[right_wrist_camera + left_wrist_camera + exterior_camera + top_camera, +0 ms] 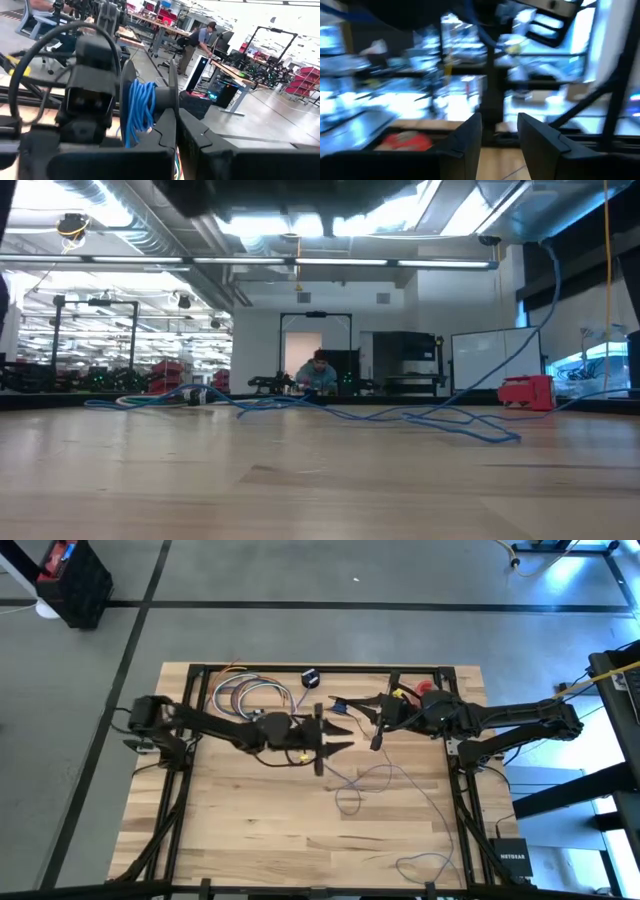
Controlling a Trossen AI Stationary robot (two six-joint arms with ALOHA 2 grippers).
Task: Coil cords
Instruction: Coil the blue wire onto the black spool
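Cord (385, 780) mostly trailed loose across the table (250, 840); some sat wound on a spool (145, 107). Left gripper (322, 740) was spread, seemingly empty; right gripper (378, 726) pressed shut mid-table.

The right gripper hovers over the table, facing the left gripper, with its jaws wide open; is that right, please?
Not quite: the right gripper has its jaws shut, as the right wrist view shows. It does hover over the table, facing the left gripper.
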